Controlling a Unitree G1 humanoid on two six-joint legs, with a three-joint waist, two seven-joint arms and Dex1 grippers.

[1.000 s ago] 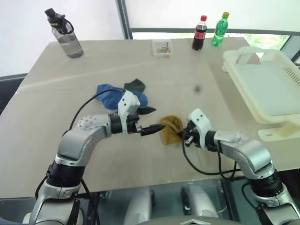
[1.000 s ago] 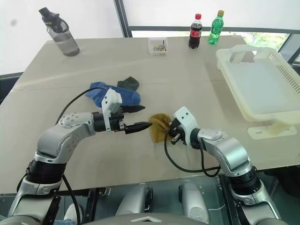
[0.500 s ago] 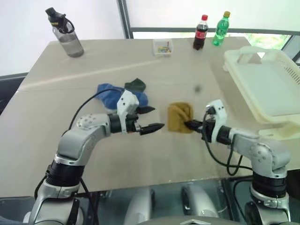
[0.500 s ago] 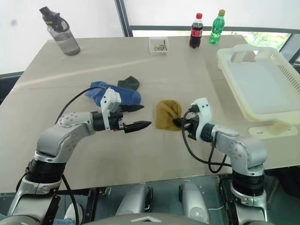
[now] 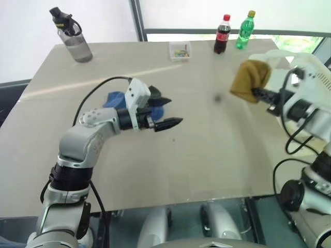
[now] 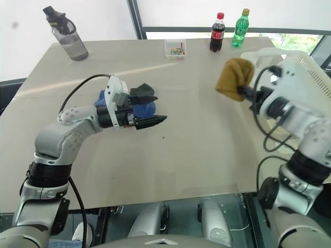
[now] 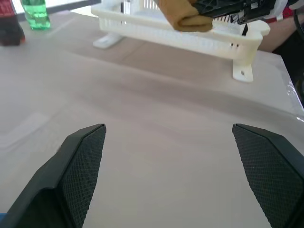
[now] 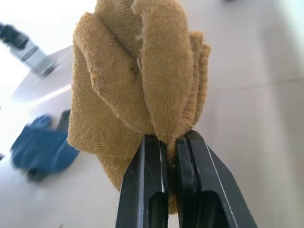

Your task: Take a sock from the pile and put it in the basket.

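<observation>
The right gripper (image 8: 170, 156) has its jaws pinched tight on a mustard sock (image 5: 250, 79), held up in the air just to the left of the far left corner of the basket (image 6: 316, 70). The left gripper (image 5: 168, 110) stands with its jaws spread wide and nothing between them, hovering above the table (image 5: 207, 155) beside the pile (image 6: 138, 103).

The basket's inside is mostly hidden behind the right arm, so what it holds cannot be told. A small clear box (image 5: 179, 51) at the far edge carries some coloured bits.

Two socks remain in the pile, one blue, one dark green, though more may lie under the left gripper. Two bottles stand at the far edge, a cola bottle (image 5: 222, 35) and a green bottle (image 5: 245, 30); one grey water bottle (image 5: 70, 36) stands at the far left corner.

The left wrist view shows the basket's slotted side wall and feet from table level; the right wrist view shows the sock's folded knit up close.
</observation>
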